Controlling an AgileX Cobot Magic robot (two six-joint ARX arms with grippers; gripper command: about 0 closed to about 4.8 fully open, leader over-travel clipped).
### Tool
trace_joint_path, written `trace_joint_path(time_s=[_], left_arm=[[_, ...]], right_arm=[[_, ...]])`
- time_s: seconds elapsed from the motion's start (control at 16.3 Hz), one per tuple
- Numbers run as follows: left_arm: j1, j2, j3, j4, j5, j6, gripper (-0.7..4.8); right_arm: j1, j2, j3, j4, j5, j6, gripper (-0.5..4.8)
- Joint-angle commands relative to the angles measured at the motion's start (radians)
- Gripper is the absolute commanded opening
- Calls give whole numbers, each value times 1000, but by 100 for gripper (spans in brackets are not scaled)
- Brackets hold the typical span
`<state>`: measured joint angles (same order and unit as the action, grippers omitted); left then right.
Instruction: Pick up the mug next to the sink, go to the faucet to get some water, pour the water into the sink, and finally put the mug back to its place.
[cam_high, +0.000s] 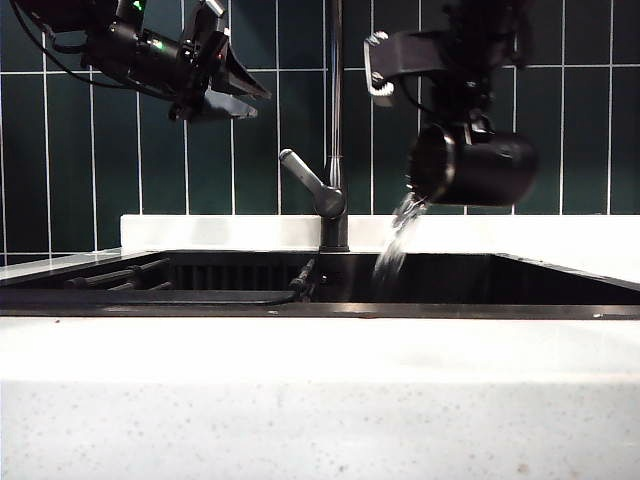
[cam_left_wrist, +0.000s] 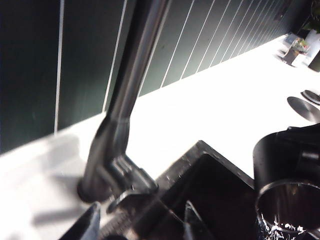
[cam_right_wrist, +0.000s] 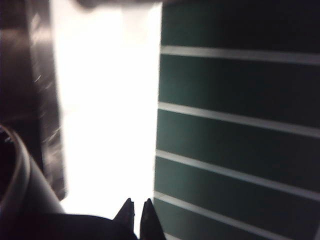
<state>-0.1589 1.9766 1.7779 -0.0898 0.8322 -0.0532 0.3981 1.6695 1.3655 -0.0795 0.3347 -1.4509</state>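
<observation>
Past the white counter (cam_high: 320, 390), the right hand (cam_high: 462, 125) grips the mug (cam_high: 475, 165) tipped sideways, mouth toward the faucet (cam_high: 335, 130), spilling water (cam_high: 395, 240) into the sink (cam_high: 450, 280), while the left hand (cam_high: 235, 85) hangs open.

Faucet (cam_high: 335, 120): pipe top cut off by the exterior view's upper edge, spout unseen. Mug (cam_high: 472, 165): handle hidden behind the right gripper (cam_right_wrist: 137, 212); rim only partly in frame in both wrist views. Left gripper (cam_left_wrist: 142, 222): only fingertips in frame in its wrist view, blurred. Countertop items (cam_left_wrist: 300, 47): too small to identify.
</observation>
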Motion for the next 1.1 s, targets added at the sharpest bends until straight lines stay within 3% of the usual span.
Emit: trace_joint_path(time_s=[0.06,0.49,1.1], left_arm=[[-2,-8,3,-52,-2,-7,210],[-2,-8,2,-51,-18,-6,210],[-2,-8,2,-52,-21,1,210]], right_arm=[[12,-18,18,45,43,-79,18],[13,-35,23,52,45,-203,17],[12,-35,23,3,30,-220,17]])
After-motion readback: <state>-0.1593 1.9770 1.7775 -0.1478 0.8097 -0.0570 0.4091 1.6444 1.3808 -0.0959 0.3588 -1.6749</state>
